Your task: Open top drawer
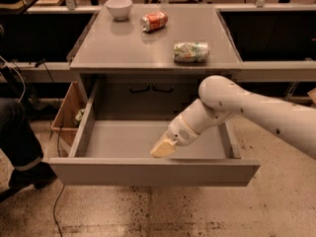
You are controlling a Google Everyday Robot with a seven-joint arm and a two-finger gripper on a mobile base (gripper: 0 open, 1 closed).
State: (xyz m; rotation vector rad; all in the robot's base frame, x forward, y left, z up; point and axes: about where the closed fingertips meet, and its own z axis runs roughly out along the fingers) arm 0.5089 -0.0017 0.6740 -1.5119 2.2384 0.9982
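Note:
The top drawer [153, 172] is a wide matte-grey box with a flat, handle-less front. It stands pulled far out from under the grey cabinet top [148, 46], and its shallow inside shows bare. My gripper [163, 149] on the white arm reaches down from the right into the drawer. Its cream-coloured tips sit just behind the inner face of the front panel, near the middle.
On the cabinet top lie a white bowl [119, 7], a red can [154, 20] on its side and a green-white can [190, 52] on its side. A person's leg and shoe [22, 154] stand at the left, next to a wooden box [66, 113] and cables.

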